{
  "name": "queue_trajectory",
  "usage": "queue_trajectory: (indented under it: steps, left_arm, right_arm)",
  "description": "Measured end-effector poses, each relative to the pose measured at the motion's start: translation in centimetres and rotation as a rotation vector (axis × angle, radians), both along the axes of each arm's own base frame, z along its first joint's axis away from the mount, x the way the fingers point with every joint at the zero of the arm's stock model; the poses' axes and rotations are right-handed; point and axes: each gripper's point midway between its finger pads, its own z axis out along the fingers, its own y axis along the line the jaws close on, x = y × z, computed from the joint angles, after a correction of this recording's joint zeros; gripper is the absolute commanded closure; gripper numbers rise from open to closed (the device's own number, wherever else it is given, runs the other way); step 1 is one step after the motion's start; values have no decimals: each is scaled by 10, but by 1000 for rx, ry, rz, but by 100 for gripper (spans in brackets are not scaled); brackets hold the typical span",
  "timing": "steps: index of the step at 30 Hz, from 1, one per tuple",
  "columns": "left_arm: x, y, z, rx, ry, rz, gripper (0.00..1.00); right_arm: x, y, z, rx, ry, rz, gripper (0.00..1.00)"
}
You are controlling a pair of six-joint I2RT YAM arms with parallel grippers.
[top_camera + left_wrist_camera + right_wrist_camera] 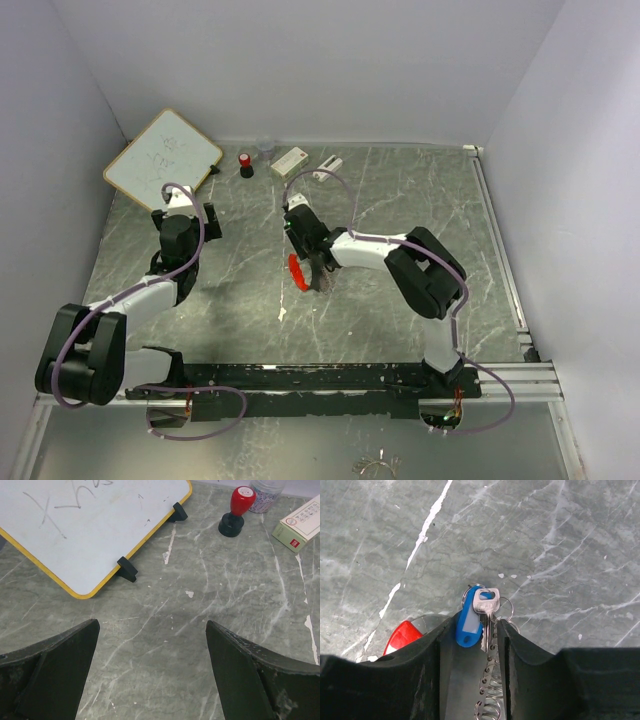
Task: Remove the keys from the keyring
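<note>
Silvery key [486, 607] and blue key tag sit between right gripper's part-open fingers; left gripper [152, 630] spread, empty, should pin red keyring [402, 636] before any pulling starts

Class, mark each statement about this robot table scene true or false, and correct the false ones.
1. The left gripper holds the whiteboard. False: it is open, with only bare table between its fingers.
2. A blue key tag sits between the right gripper's fingers. True.
3. The red stamp lies on its side. False: it stands upright on its black base.
4. The red keyring shows just beside one right gripper finger. True.
5. The whiteboard has a yellow rim. True.
</note>
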Motion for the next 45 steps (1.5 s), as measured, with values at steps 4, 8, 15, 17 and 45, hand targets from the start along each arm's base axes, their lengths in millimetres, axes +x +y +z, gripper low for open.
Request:
queue_trajectory:
  steps: [4, 8, 15, 17, 45]
  left_arm:
    - [0, 0, -1, 0, 4, -2, 1]
    - [0, -1, -1, 0, 4, -3, 0]
    - [1, -1, -1, -1, 3, -5, 0]
    - [1, -1, -1, -1, 2, -5, 1]
    - [-18, -135, 46, -29, -113, -670, 0]
  right_arm:
    - [3, -3, -1, -17, -11, -15, 65]
    - [5, -5, 0, -27, -20, -24, 79]
    - [10, -6, 3, -37, -42, -32, 100]
    - [12, -4, 4, -38, -48, -34, 100]
    - [-19, -19, 192, 138, -231, 99, 100]
